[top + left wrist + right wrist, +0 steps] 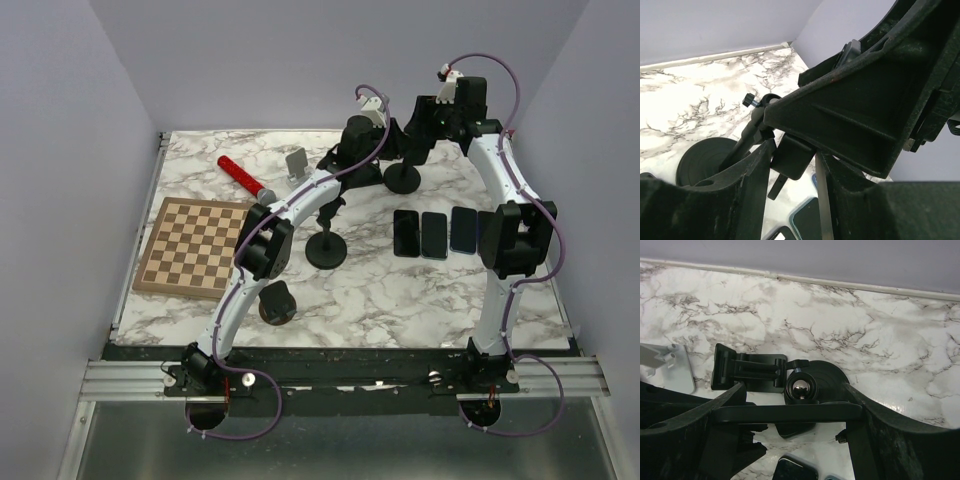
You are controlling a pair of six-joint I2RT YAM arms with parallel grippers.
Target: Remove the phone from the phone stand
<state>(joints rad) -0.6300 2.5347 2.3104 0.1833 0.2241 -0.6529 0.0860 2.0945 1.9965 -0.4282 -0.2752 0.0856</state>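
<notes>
Glossy white surface (400,290) with grey marble veins, boxed by plain lavender walls. Toward the far edge, right end effector (792,402) pinching the slim dark phone (765,413) edge-on, right by the matte black phone stand (822,380) with round base and shiny ball joint. Left end effector (797,205) alongside; grip impossible to tell. 4 flat phones (435,233) nearby.

Slim white links on the left arm (232,305) and right arm (497,300), bulky matte-black joint housings (265,245), thin purple cables (238,436) looping from black bases (200,368), small white plugs (446,73) at the cable ends, and coarse, grainy black fingers (705,200) with scuffed edges.
</notes>
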